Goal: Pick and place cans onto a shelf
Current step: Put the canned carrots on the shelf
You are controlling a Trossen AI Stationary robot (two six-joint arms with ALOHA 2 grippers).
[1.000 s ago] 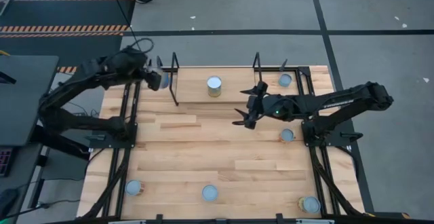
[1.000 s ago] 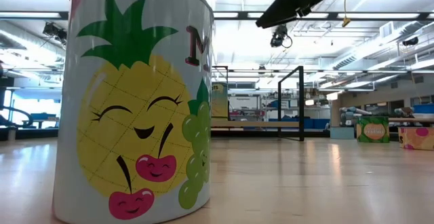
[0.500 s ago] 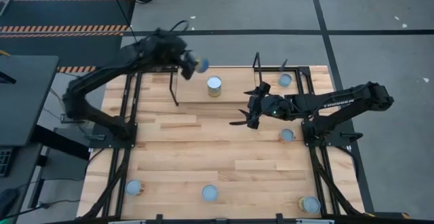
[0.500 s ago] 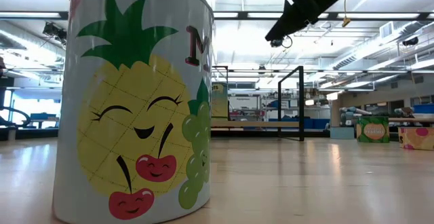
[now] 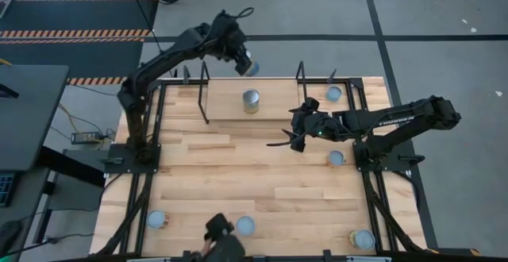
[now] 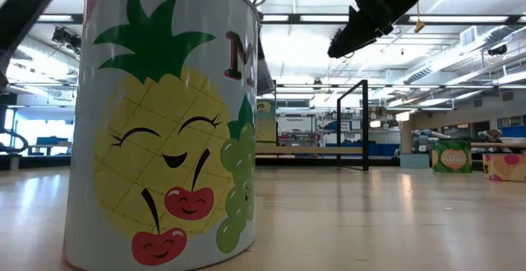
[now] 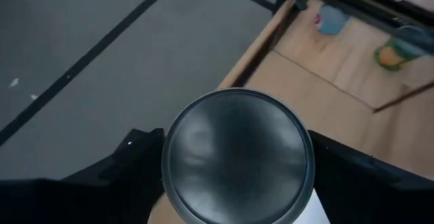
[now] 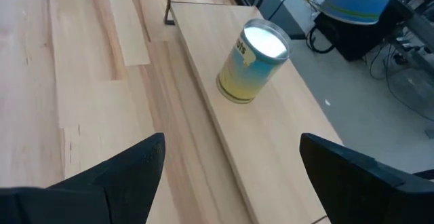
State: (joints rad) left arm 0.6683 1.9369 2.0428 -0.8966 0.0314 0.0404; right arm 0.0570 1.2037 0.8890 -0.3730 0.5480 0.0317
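Front can [image 6: 164,123], nearest the low camera: pineapple, cherries, grapes on its label. Right gripper [image 5: 279,137] mid-table, fingers spread, empty. Shelf [image 5: 274,107] carries one can [image 5: 251,101], yellowish side, silvery top. Left gripper [image 5: 246,65] above the shelf's far edge, clamped on a silvery-ended can [image 7: 237,157], label probably hidden.

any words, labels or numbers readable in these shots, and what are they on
"M": a large dark red letter, cut off at the edge, on the big white tin with a cartoon pineapple, cherries and grapes in the low view.
Dark print on the yellow and blue label of the small tin standing on the light-wood shelf board: too blurred to read.
White lettering on the right arm's dark forearm: too small to read.
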